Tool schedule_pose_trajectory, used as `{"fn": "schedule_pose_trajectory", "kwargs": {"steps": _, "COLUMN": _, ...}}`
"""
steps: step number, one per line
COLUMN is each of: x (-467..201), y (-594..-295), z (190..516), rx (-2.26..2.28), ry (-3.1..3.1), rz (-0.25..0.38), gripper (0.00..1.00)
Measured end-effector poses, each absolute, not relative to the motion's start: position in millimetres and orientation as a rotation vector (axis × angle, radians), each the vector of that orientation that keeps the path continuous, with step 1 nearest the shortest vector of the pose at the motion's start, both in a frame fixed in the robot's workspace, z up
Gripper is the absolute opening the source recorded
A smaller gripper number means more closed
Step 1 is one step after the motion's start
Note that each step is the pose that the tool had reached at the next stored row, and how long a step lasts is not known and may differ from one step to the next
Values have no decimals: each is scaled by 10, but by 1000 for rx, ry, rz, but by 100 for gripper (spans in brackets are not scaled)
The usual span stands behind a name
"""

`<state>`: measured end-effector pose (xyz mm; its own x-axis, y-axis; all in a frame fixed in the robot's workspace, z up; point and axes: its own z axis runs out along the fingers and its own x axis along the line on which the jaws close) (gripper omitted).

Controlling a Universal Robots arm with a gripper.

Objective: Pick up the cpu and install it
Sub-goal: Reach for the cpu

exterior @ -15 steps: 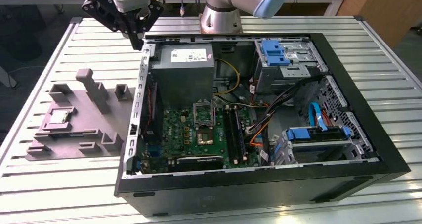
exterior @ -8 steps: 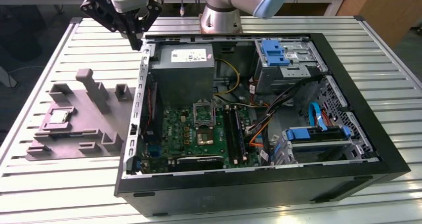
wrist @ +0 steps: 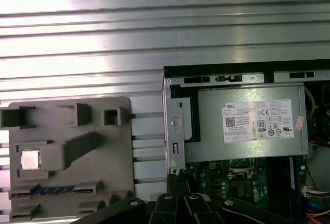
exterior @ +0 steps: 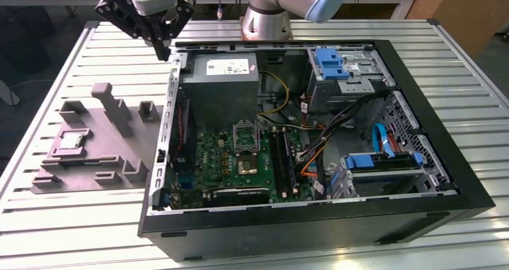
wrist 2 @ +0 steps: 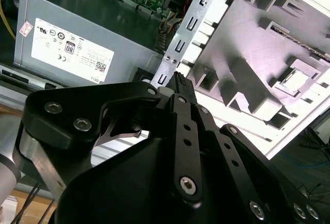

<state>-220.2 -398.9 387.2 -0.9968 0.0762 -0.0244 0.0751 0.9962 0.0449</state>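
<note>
End effector [exterior: 164, 52] hovers above case wall [exterior: 168, 115], cpu [exterior: 71, 140] apart on tray [exterior: 104, 148].

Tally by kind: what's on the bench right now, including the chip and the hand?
cpu: 1
grey-purple plastic tray: 1
open computer case: 1
power supply: 1
hand: 1
Total: 5
</note>
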Motion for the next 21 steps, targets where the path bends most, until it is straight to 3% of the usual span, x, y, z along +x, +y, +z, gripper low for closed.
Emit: {"fn": "schedule_pose_trajectory", "kwargs": {"steps": 21, "x": -2461, "y": -3988, "z": 3869, "rx": 118, "ry": 3113, "rz": 68, "gripper": 11}}
